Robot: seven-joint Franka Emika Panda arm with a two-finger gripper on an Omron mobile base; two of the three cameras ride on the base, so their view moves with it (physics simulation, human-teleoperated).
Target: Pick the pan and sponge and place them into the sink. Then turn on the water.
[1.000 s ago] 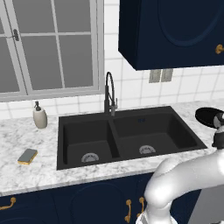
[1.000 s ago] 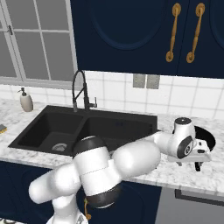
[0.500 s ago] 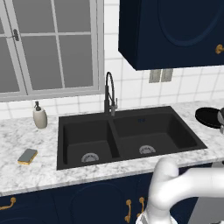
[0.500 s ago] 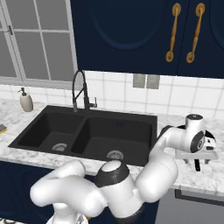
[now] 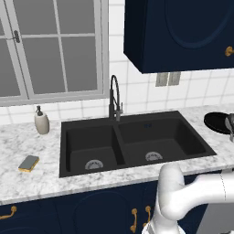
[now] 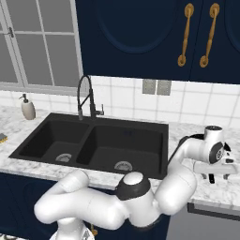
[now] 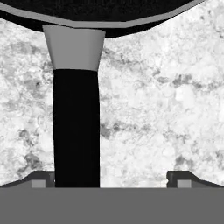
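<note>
The black pan (image 5: 215, 122) rests on the marble counter right of the sink (image 5: 132, 141). My gripper (image 6: 220, 178) hangs over its handle, jaws open. In the hand view the straight dark handle (image 7: 76, 127) runs up to the pan's rim (image 7: 109, 15). It lies inside the gripper (image 7: 111, 177) gap, close against the left fingertip (image 7: 41, 177), with nothing clamped. The grey-green and yellow sponge (image 5: 29, 163) lies flat on the counter left of the sink. The dark gooseneck faucet (image 5: 114, 98) stands behind the basin divider, with no water running.
A beige soap dispenser (image 5: 42, 122) stands at the back left near the window. Navy wall cabinets (image 5: 178, 32) hang above the right half of the counter. My arm's elbow (image 6: 136, 187) bulges in front of the sink's front edge.
The hand has shifted right, away from the sink, and dropped lower over the pan's handle. The jaws stayed open. Pan and sponge have not moved.
</note>
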